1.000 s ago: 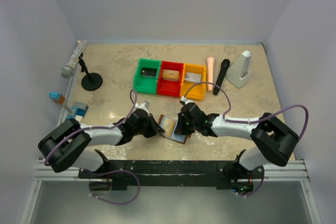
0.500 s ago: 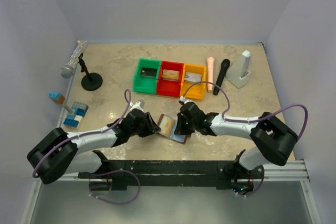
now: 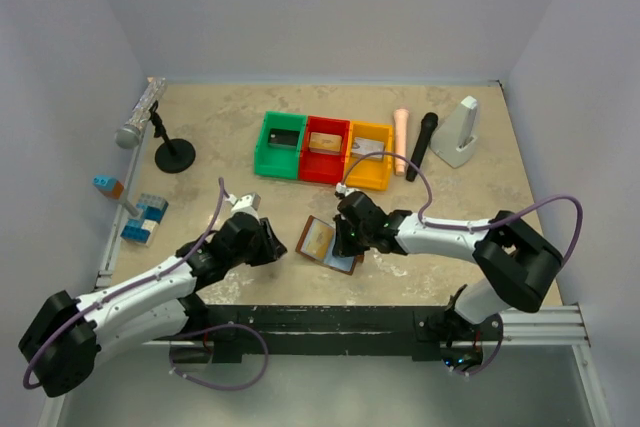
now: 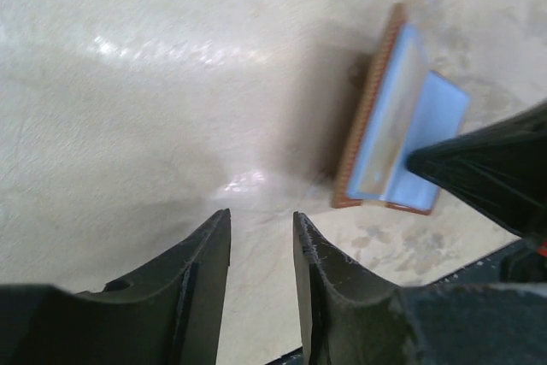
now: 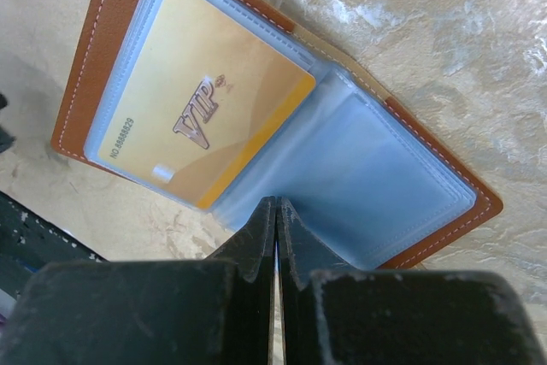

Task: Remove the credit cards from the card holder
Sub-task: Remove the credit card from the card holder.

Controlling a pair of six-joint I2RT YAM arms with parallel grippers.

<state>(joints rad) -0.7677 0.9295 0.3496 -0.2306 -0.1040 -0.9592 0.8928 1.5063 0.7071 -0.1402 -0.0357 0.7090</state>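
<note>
Near edge of table [image 3: 220, 147], mid: R gripper [image 5: 276, 207], clenched, pins card holder [image 5: 410, 185] open, prob. to expose gold VIP card [image 5: 201, 121]; L gripper [image 4: 261, 220], released & empty, hangs just beside.

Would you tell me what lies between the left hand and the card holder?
Nothing: between left hand and card holder only bare table shows, left wrist view.
</note>
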